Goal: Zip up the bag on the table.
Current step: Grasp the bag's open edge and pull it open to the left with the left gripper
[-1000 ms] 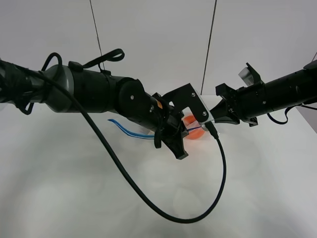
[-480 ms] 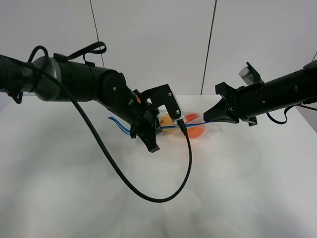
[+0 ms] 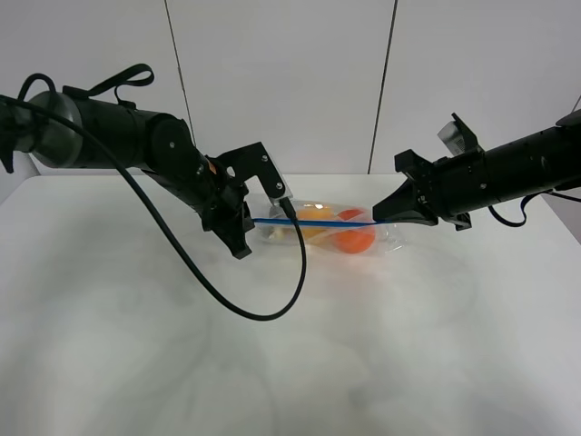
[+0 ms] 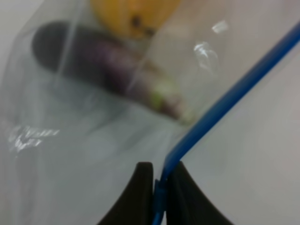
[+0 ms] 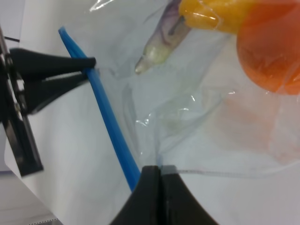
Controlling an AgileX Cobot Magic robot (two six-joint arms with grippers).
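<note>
The broad, smooth white table [image 3: 290, 363] has a clear, crinkled plastic bag [image 3: 388, 238] over its far side, stretched lengthwise between the two arms. Through the glossy film show a long dark-purple eggplant [image 4: 117, 70], a round orange fruit [image 5: 267, 51] and a yellow pear [image 4: 131, 14]. A thin blue zipper strip [image 3: 318, 222] runs taut along the bag's upper edge, with the left gripper [image 4: 159, 183] pinching one end between its tapered black jaws and the right gripper [image 5: 159, 171] clamped on the bag's opposite end, where the strip finishes.
</note>
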